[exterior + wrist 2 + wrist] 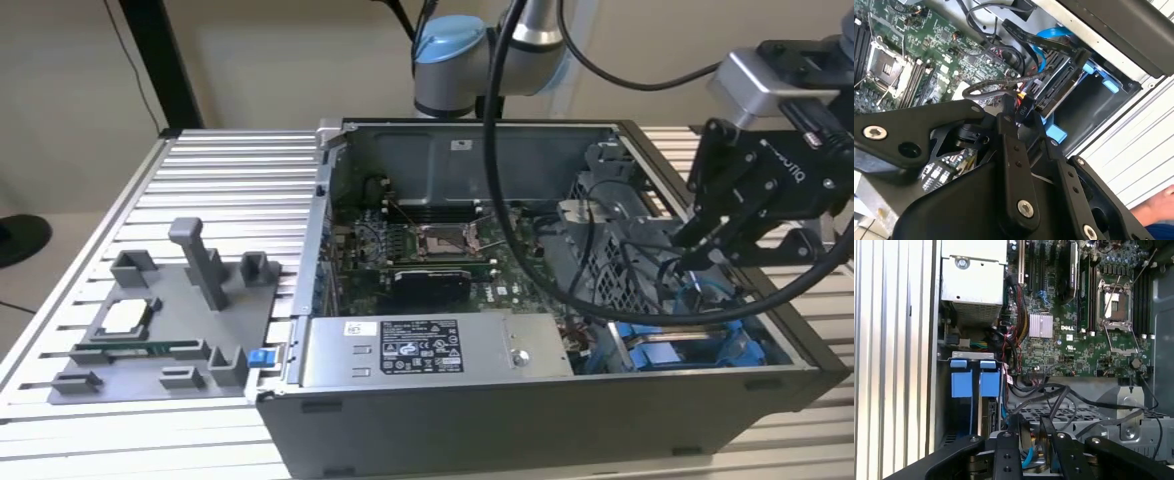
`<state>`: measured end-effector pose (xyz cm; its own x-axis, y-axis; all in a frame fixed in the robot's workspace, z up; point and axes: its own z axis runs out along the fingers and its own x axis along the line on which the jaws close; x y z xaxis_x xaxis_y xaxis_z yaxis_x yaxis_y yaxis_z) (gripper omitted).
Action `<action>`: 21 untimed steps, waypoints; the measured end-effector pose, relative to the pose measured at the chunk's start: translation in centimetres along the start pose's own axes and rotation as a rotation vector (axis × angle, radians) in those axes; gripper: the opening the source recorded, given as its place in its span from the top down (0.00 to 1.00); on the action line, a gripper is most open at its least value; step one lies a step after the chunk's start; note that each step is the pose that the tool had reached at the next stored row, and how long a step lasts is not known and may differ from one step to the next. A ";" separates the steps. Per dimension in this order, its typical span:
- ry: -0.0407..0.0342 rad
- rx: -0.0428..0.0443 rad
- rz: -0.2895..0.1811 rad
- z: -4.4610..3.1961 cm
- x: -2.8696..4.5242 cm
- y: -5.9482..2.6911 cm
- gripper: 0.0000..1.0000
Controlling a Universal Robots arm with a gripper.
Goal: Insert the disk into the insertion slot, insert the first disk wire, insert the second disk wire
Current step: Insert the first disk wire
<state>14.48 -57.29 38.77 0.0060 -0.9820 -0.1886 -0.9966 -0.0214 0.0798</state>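
Entry: the gripper (1024, 118) hung over the corner of the case (534, 425) by its wall at the exterior view's right. Its fingers were closed on the black plug of a disk wire (1023, 107). The disk (1060, 91), in its blue carrier (1056, 133), sat in the insertion slot (1066, 414), just beside the plug.

Risks, as judged:
- The plug looked tilted against the disk's socket, so a push could jam it or bend contacts.
- Loose cables (989, 89) looped close around the fingers and could snag or be dragged.

A grey fixture tray (187, 325) lies on the ribbed desk (227, 180), just beside the open computer case (534, 420) with its green motherboard (400, 250).
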 end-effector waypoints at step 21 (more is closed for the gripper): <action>0.0043 0.0149 -0.047 0.18 0.75 -0.05 0.00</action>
<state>14.52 -58.00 38.45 0.0531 -0.9808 -0.1876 -0.9963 -0.0648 0.0564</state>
